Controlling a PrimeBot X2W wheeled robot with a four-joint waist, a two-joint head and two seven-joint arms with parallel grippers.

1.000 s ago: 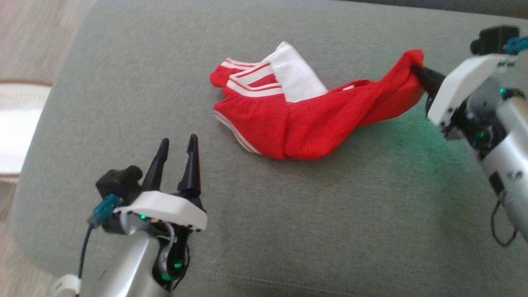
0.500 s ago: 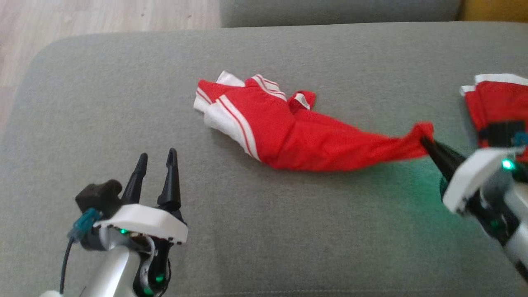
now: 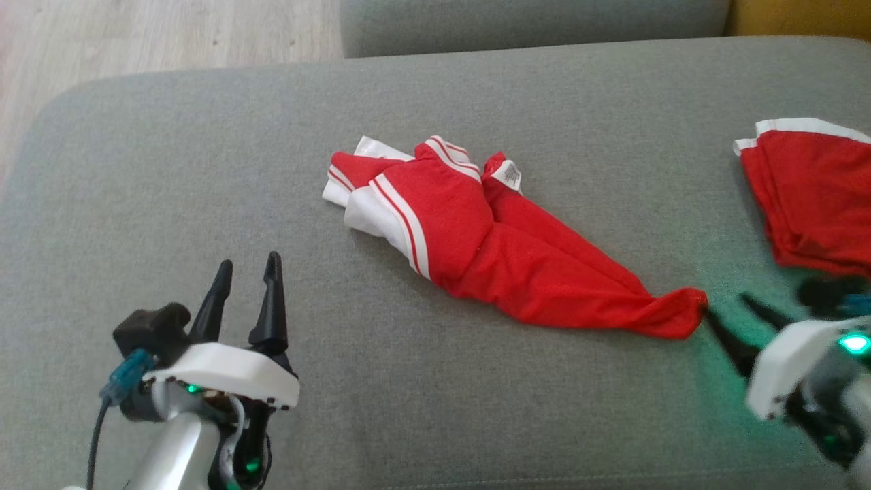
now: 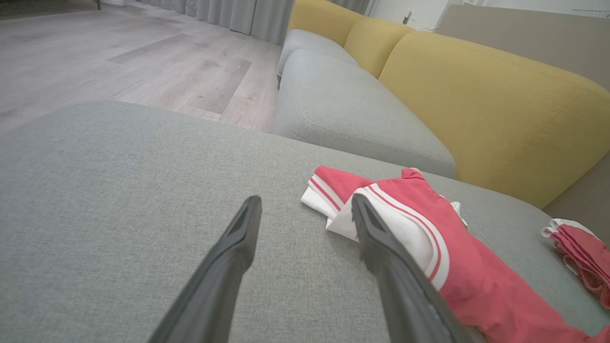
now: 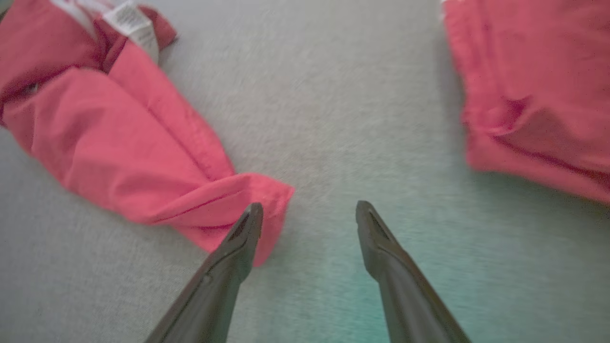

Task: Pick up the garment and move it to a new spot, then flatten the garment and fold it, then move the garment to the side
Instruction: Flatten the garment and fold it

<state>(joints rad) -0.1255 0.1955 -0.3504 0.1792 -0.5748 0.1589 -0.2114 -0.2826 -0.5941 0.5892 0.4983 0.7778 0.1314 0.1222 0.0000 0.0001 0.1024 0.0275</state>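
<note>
Two grippers are hovering spread-jawed, left gripper (image 3: 249,259) at seven o'clock, right gripper (image 3: 727,305) at four, bunched red shorts (image 3: 517,262) seemingly awaiting flattening.

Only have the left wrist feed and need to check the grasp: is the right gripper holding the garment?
Observer: No, the right gripper is open. The garment has one corner beside one finger, with nothing between the fingers.
Operator: Any tag showing?
Observer: Yes, a white tag sticks out at the bunched, striped end, on the side away from the robot.
Operator: The red thing at my right edge, is it part of the same piece?
Observer: No, it is a second garment. It lies apart, with bare cushion between the two.
</note>
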